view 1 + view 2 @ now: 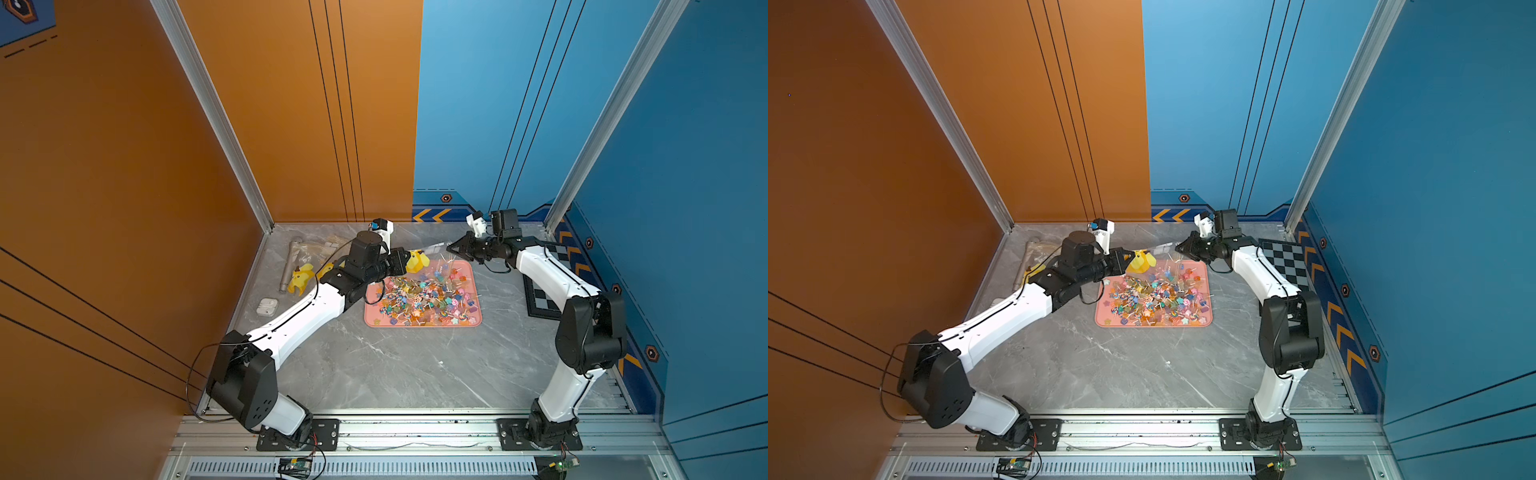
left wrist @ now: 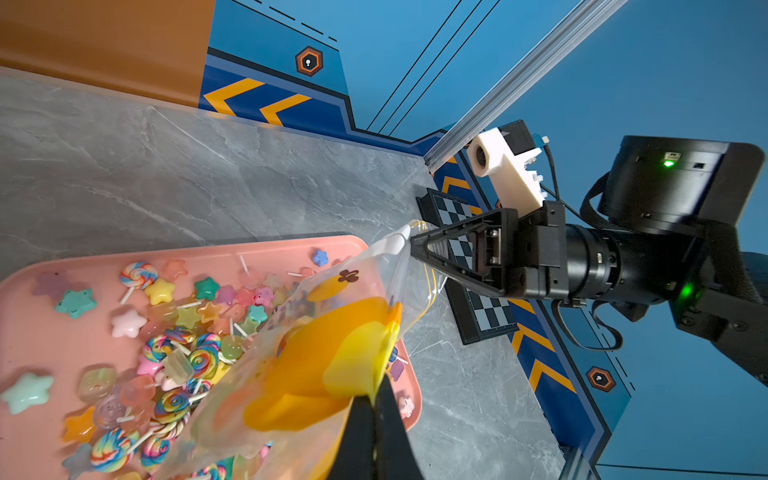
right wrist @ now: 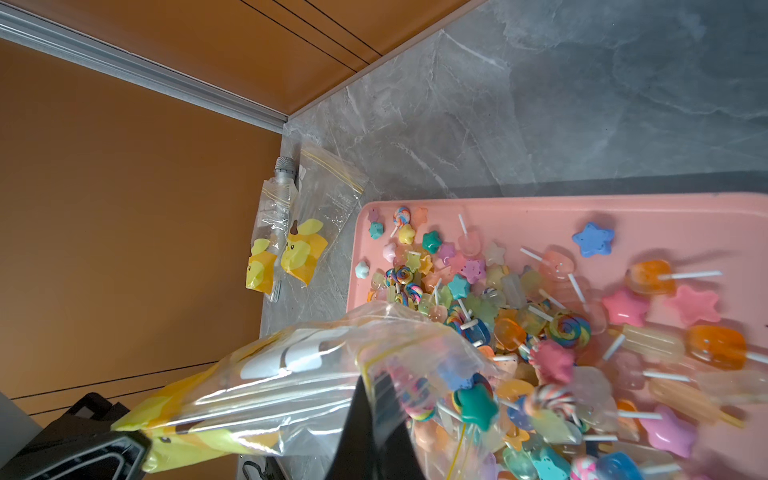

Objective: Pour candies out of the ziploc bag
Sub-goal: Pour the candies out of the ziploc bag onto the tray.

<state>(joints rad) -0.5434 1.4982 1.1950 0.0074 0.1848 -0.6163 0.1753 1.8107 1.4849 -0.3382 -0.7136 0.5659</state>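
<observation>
A grey marble-look tabletop [image 1: 395,365] sits boxed in by an orange wall [image 1: 124,166] and a blue wall [image 1: 478,104]. The candies [image 1: 424,297] lie heaped in a pink tray [image 3: 519,216]. Above its far edge the ziploc bag [image 3: 291,374] is held between the left gripper [image 1: 409,259] and the right gripper [image 1: 451,248], each clamped on one end

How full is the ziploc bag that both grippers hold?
Mostly empty: the ziploc bag looks slack, the candies cover the pink tray; a few may remain near its mouth.
</observation>
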